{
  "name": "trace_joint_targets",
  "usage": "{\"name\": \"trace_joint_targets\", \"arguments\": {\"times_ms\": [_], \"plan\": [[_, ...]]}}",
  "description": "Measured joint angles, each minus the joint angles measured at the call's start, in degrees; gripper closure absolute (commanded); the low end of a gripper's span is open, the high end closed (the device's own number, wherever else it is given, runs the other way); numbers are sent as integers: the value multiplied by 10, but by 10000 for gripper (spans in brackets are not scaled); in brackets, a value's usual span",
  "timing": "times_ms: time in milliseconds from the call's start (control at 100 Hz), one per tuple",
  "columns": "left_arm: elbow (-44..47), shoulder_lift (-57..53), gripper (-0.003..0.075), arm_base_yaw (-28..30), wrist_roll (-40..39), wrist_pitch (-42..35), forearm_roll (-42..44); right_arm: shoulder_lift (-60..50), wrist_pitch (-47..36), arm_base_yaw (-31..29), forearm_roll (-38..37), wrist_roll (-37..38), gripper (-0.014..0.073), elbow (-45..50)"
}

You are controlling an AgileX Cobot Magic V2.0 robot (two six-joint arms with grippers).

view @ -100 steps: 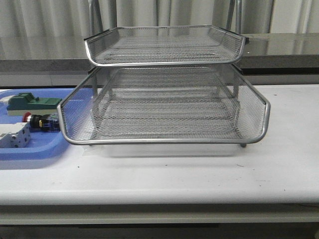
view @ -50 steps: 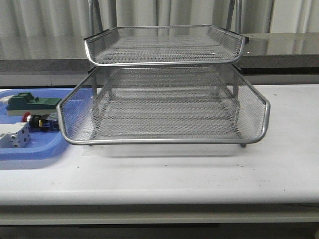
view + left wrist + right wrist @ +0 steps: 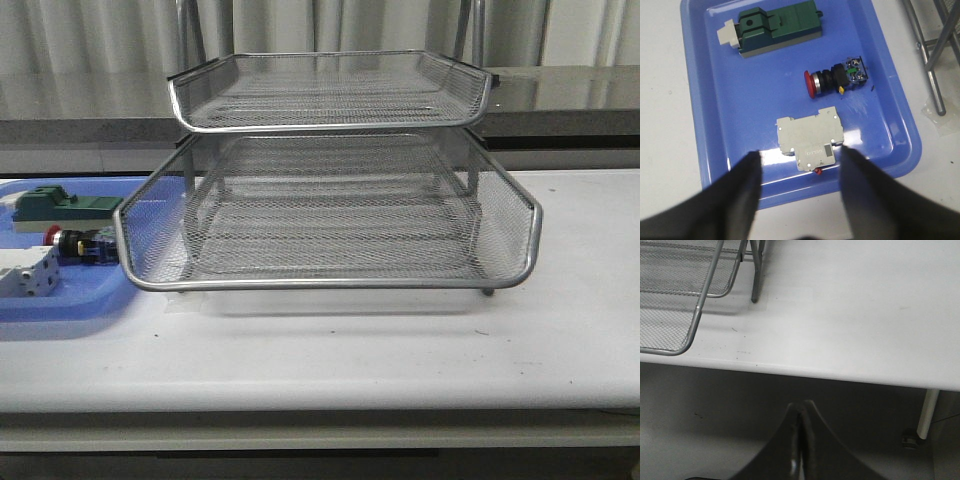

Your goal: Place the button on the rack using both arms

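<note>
Button (image 3: 835, 80): lying in blue bin (image 3: 705, 100), just beyond spread left gripper (image 3: 800, 175), untouched. Right gripper (image 3: 801, 432): pressed together, off table edge, beside rack (image 3: 330, 210). Pickup, handover, placement outstanding.

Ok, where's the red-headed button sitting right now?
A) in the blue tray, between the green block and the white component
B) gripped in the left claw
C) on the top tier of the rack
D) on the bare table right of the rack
A: the left wrist view shows the button lying in the blue tray, between the green block and the white component, with the open left claw above it.
</note>
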Motion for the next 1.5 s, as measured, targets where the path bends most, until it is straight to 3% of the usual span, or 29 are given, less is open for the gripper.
{"name": "trace_joint_targets", "arguments": {"times_ms": [80, 320, 660, 1170, 1500], "plan": [[0, 4, -1, 0, 2, -1, 0, 0, 0, 0, 0, 0, 662, 0], [0, 13, 83, 0, 2, -29, -9, 0, 0, 0, 0, 0, 662, 0], [-51, 52, 87, 0, 56, -60, -13, 0, 0, 0, 0, 0, 662, 0], [-307, 322, 87, -6, 302, 97, -45, 0, 0, 0, -1, 0, 662, 0], [-330, 398, 87, -29, 388, 133, -54, 0, 0, 0, -1, 0, 662, 0]]}}
